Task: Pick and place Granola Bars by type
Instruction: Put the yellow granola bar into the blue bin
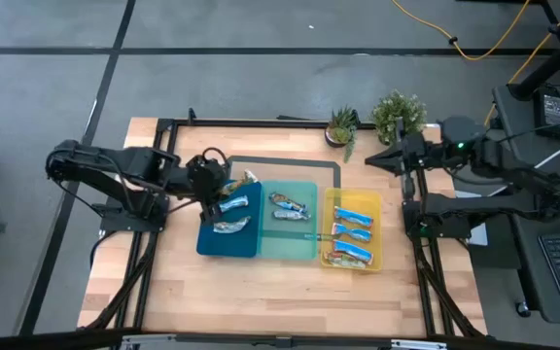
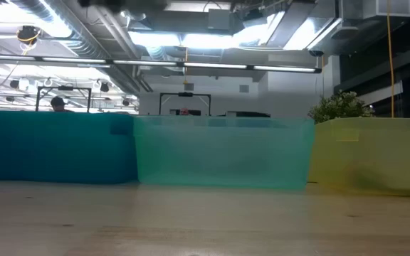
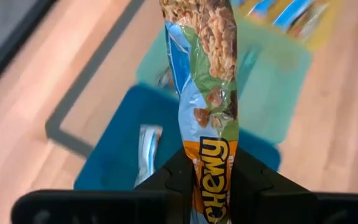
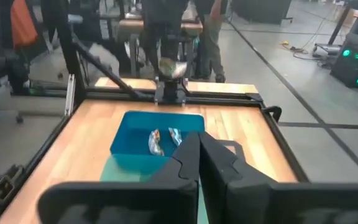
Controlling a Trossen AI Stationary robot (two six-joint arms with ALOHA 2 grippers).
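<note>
My left gripper (image 1: 220, 185) hangs over the far part of the dark-blue tray (image 1: 224, 243), shut on a granola bar (image 3: 207, 74) in a blue, green and orange wrapper. Two bars (image 1: 233, 205) (image 1: 229, 226) lie in that tray. Two bars lie in the teal tray (image 1: 304, 248), and three bars (image 1: 353, 231) lie in the yellow tray (image 1: 375, 262). My right gripper (image 4: 197, 152) is shut on nothing and stands raised at the table's far right (image 1: 375, 157). My left gripper pinches the bar's orange-printed end (image 3: 211, 163) between its two fingers (image 3: 169, 180). The fingers slant downward from the table's left and lie along the bar. The rest of the bar sticks out past the fingertips, lifted clear above the dark-blue tray.
Two potted plants (image 1: 399, 114) (image 1: 342, 124) stand at the table's far edge, next to my right gripper. In the low view the three trays show as walls: blue (image 2: 55, 146), teal (image 2: 223, 153) and yellow (image 2: 372, 153). Bare wood lies along the near edge (image 1: 261, 297).
</note>
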